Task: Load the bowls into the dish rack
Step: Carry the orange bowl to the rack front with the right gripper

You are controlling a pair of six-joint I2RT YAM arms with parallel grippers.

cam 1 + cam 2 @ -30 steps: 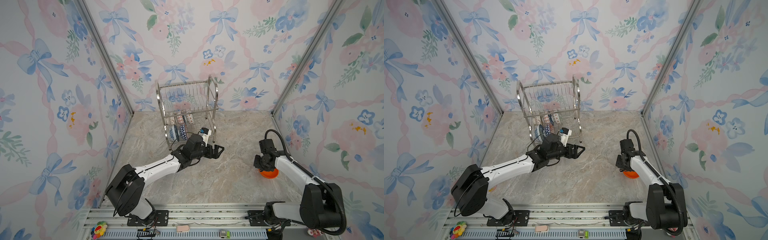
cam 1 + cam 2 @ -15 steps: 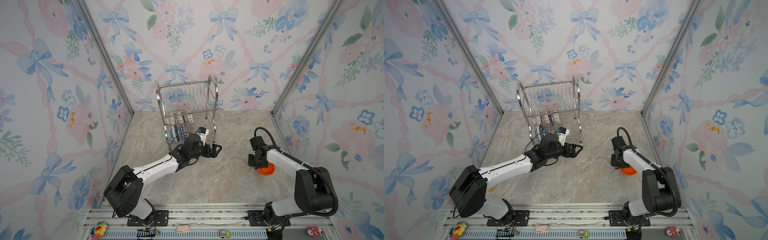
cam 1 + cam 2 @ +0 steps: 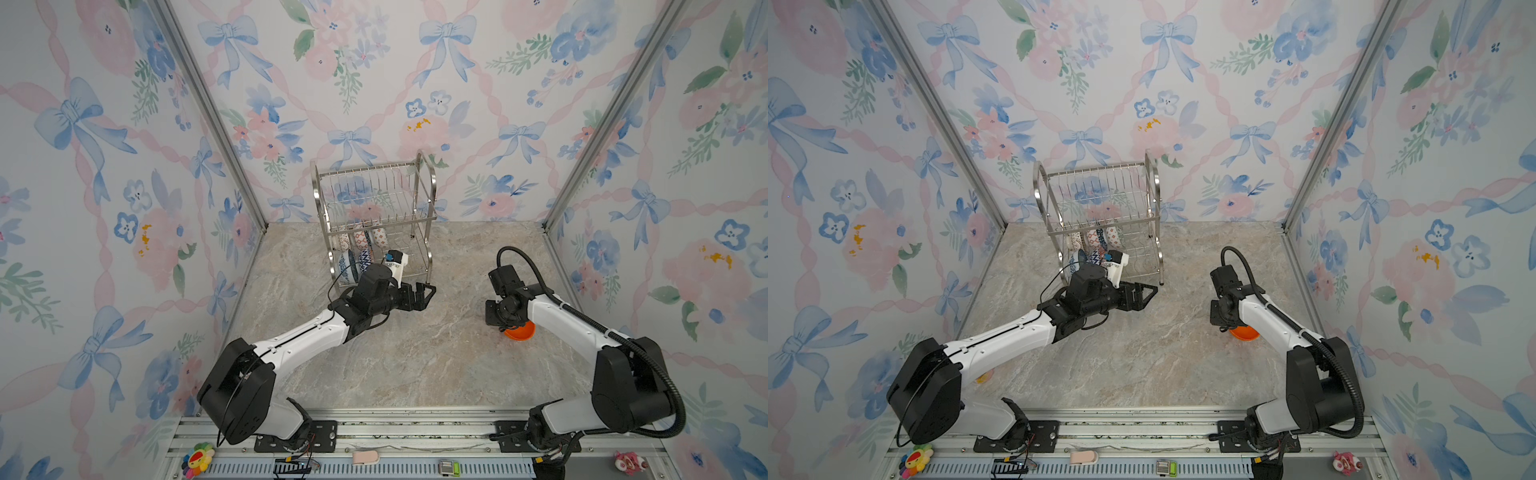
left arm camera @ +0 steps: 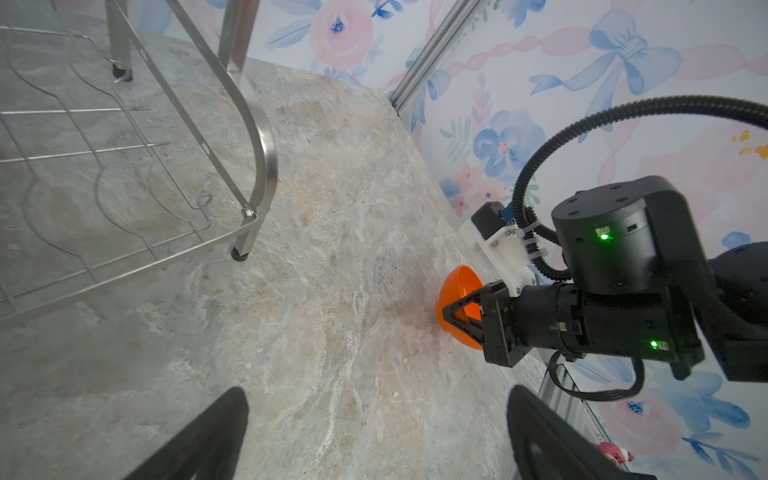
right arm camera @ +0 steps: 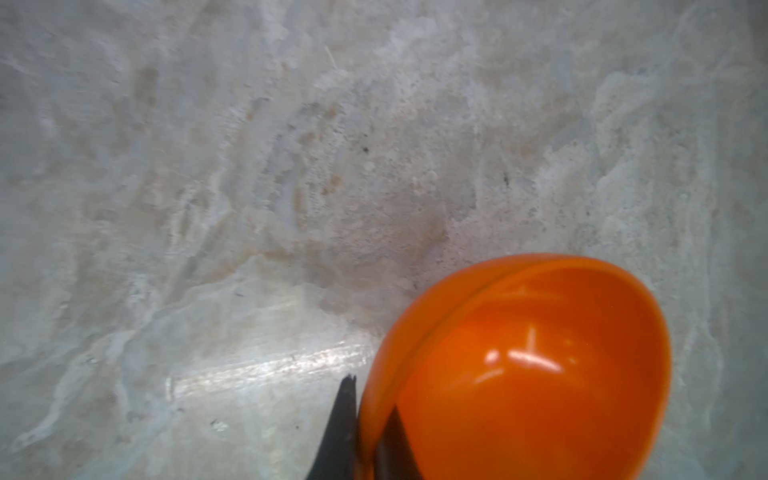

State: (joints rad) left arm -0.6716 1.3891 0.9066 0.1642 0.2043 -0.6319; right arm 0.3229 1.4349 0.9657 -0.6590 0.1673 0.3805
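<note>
Since the right jaws are pinched nearly together on the rim of the plain orange bowl (image 5: 519, 365), one finger inside the wall and one outside, you are at the pick-up of what looks like the last loose bowl. That bowl sits on the right side of the bench (image 3: 415, 353), well apart from the dish rack (image 3: 433, 195), and in the left wrist view it hangs tipped from the grip. Whether its low edge rests on the bench or has cleared it, you cannot tell from these views.

The other bowls (image 3: 365, 239), patterned ones, stand on edge in the left part of the rack's lower tier. The wires to their right look free, and no bowl shows on the upper tier.

The left jaws stand wide with nothing between them, hovering just in front of the rack's near right leg.

Your next move calls for a straight lift before any travel, so that the tipped bowl does not drag on the bench. A grip on a thin, glossy rim may let the bowl swing or slip, so carry it slowly. You then have to bring it across to the rack and turn it on edge to meet an open slot beside the others. Judge the left arm first: it sits close to the path in, and drawing it back would probably give you room.
</note>
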